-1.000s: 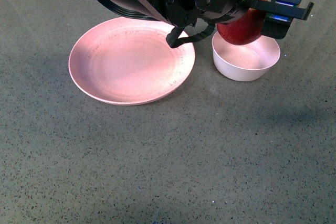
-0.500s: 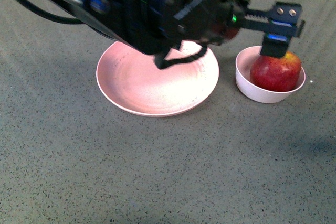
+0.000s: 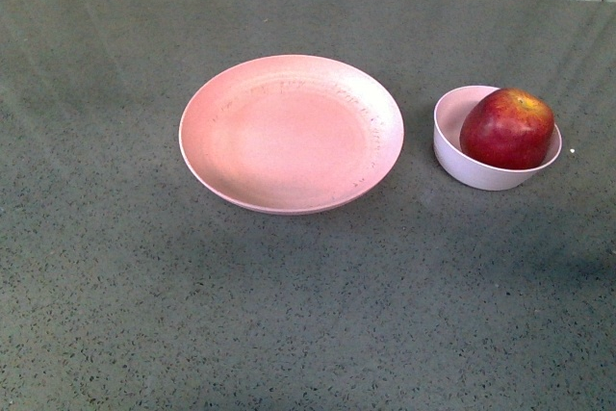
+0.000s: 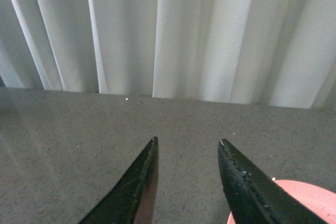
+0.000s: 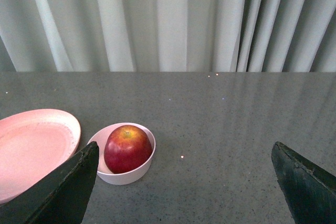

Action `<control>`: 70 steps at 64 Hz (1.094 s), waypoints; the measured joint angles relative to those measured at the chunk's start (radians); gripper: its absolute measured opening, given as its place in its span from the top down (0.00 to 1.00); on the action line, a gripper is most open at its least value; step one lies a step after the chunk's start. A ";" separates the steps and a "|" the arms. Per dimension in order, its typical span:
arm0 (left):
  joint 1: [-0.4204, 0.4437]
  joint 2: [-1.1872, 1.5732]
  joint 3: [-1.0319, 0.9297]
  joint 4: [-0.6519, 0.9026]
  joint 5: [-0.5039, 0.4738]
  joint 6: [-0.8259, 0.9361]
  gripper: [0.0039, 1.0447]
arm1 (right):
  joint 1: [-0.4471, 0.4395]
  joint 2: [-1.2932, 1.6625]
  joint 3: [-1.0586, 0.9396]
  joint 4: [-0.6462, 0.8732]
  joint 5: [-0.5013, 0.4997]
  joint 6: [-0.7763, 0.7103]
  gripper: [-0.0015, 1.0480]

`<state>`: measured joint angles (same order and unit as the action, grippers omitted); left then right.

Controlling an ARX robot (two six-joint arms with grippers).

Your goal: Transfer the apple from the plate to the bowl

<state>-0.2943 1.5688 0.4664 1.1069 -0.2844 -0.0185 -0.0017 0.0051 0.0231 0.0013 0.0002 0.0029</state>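
Apple (image 3: 507,129) sits in the bowl (image 3: 452,153), just right of the bare plate (image 3: 289,132), so the transfer looks done. Left gripper (image 4: 186,156) fingers apart, holding nothing; right gripper (image 5: 184,182) spread wide, well clear of the bowl, likely parked.

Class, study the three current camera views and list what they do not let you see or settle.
1. Underside of the apple: hidden by the bowl wall, front and right wrist views.
2. Both arms: out of frame in the front view.
3. Left gripper: only its finger ends show, cut off by the picture's edge.
4. Right gripper: likewise cropped at the corners.
5. Most of the plate: cut off by the left wrist picture's corner.
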 joint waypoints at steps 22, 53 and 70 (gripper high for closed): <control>0.122 -0.237 -0.268 0.019 0.119 0.008 0.99 | 0.000 0.000 0.000 0.000 0.000 0.000 0.09; 0.261 -0.635 -0.418 -0.237 0.272 0.009 0.99 | 0.000 0.000 0.000 0.000 -0.001 0.000 0.09; 0.291 -0.887 -0.451 -0.448 0.284 0.010 0.99 | 0.000 0.000 0.000 0.000 0.000 0.000 0.09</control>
<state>-0.0036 0.6819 0.0158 0.6586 -0.0002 -0.0086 -0.0017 0.0051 0.0231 0.0013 -0.0002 0.0029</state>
